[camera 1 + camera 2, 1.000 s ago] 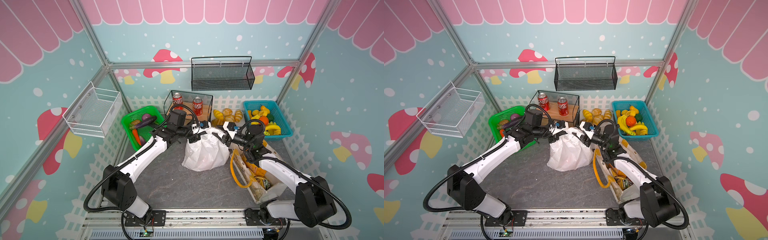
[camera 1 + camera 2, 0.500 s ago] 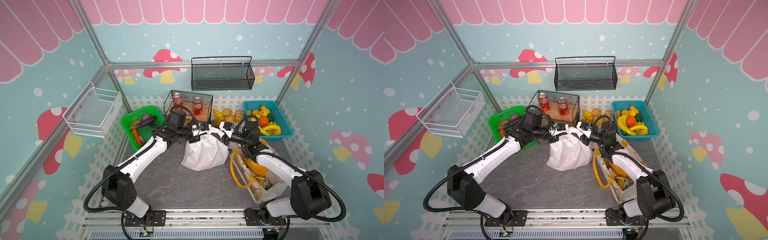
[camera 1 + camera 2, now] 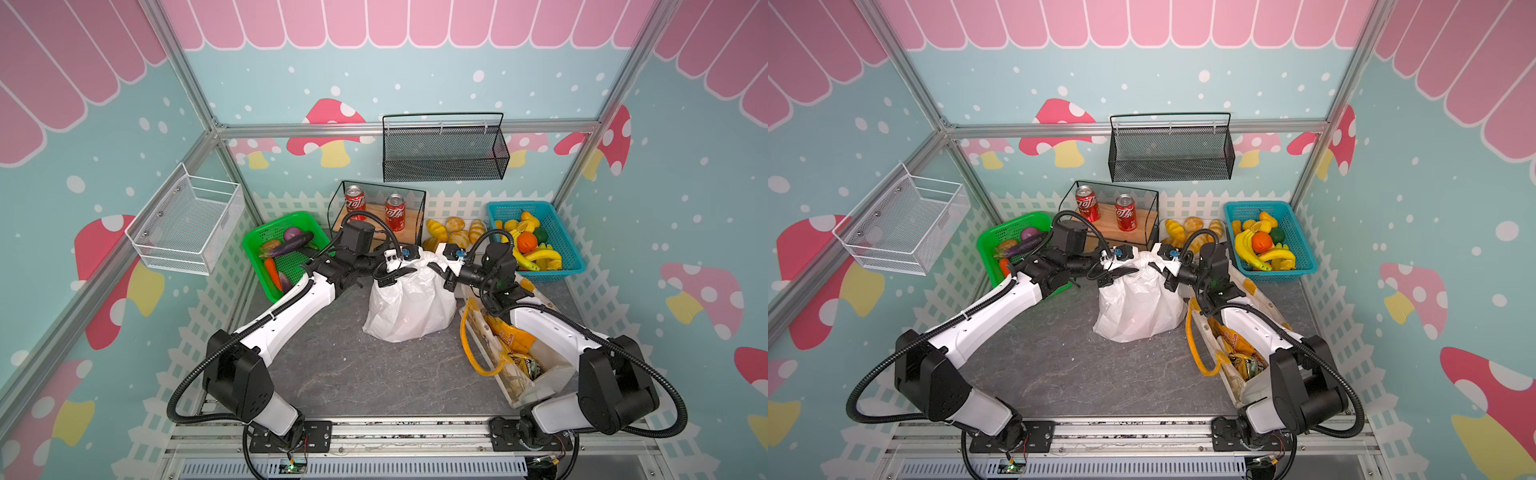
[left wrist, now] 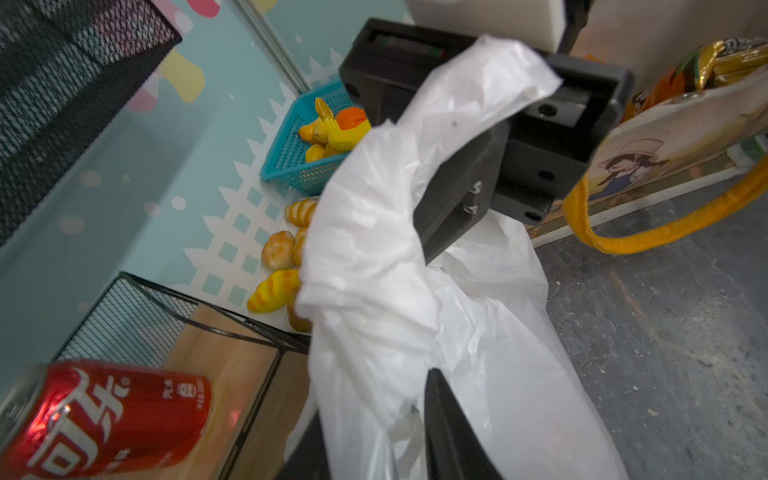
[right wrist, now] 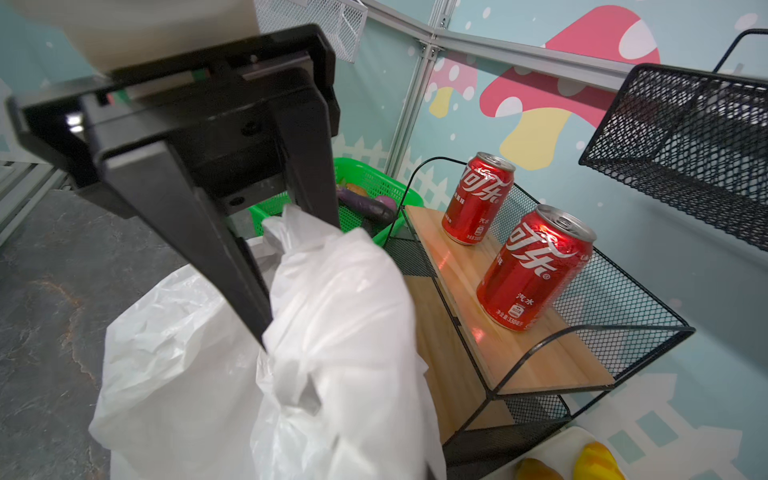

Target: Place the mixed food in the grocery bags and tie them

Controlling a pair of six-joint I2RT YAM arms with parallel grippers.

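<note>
**Markings.** Two red cans stand upright on the wooden board of a black wire shelf at the back. Each carries white Chinese script, with 可乐 legible in large characters and 汽水 in small print lower down. The cream tote, on the right side of the table, bears a printed cartoon figure in a wide white hat. Yellow-orange snack packets lie inside it; their print cannot be read.

**Task items.** The white plastic bag stands bulging on the grey table top at centre, just left of the tote and in front of the wire shelf. Toy vegetables lie in the green basket at back left, apart from both bags.

**Grippers.** Both meet at the top of the white plastic bag. The left gripper has its jaws partly apart. A gathered band of the bag's film runs between them, touching one finger but not clamped. The right gripper has its jaws brought together. In the left wrist view the film wraps round its fingers and emerges behind them. It therefore appears to pinch the bag's other handle, though the plastic hides the contact itself.
</note>
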